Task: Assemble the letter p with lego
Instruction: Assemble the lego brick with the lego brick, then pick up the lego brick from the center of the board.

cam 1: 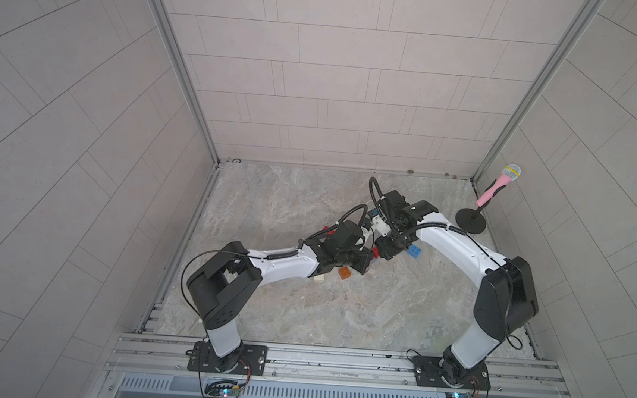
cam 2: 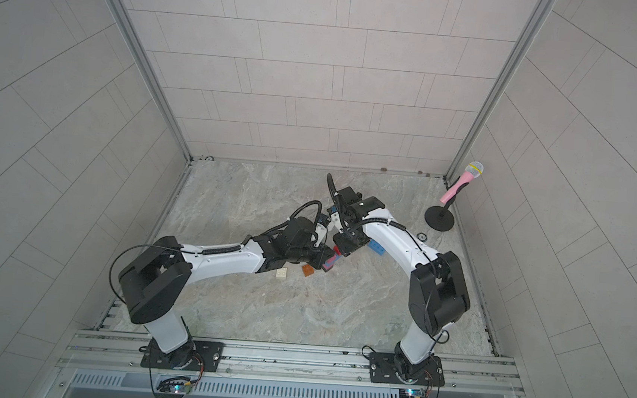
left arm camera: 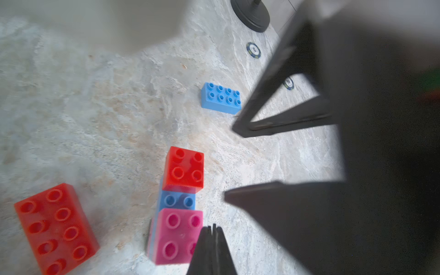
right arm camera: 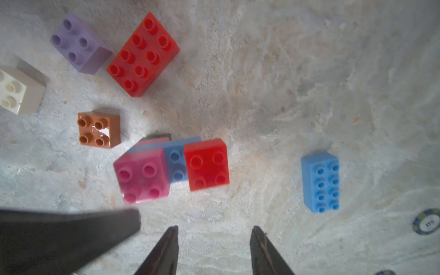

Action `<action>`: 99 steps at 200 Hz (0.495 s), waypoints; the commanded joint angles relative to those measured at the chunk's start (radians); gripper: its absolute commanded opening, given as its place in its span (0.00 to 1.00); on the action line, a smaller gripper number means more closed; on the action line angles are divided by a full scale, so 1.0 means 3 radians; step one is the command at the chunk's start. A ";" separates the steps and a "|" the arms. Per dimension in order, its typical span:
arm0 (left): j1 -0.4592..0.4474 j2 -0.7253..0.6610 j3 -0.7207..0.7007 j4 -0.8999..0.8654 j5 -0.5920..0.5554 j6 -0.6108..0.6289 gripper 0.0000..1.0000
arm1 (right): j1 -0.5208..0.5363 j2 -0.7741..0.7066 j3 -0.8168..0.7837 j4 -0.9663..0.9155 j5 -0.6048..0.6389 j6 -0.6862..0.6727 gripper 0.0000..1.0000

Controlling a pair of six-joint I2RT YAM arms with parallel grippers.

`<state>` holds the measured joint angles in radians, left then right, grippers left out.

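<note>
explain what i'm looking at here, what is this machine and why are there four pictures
Two robot arms, the left arm and the right arm, are bolted at the edge of a table. Two pictures look down from overhead and are nearly identical. The other two come from a camera on each wrist, looking past the fingers.

Toy bricks lie on the table. One joined piece has a pink brick and a small red brick on a blue brick. Loose around it are a long red brick, lilac brick, cream brick, orange-brown brick and long blue brick.

The left gripper is shut and the right gripper is open. Neither holds anything.
</note>
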<state>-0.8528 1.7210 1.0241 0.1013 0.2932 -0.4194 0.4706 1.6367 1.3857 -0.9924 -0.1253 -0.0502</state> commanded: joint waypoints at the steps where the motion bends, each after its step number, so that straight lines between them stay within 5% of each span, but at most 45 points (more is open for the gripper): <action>1: 0.0023 0.0019 -0.0141 -0.0338 -0.0037 -0.0019 0.00 | -0.0034 -0.0407 0.0021 0.0041 -0.0064 0.0027 0.53; 85: 0.0020 -0.0059 -0.0020 -0.0421 -0.0036 0.0127 0.00 | -0.0348 -0.0904 -0.0195 0.0078 -0.0091 0.0063 0.53; 99: 0.0020 -0.0099 0.0091 -0.0544 -0.0078 0.0382 0.26 | -0.0491 -0.0971 -0.0182 0.0112 -0.0128 0.0064 0.54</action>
<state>-0.8444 1.7241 0.9951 -0.0101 0.2874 -0.4004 0.3759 1.3998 1.3262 -0.9619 -0.1535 -0.0471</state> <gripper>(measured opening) 0.080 0.535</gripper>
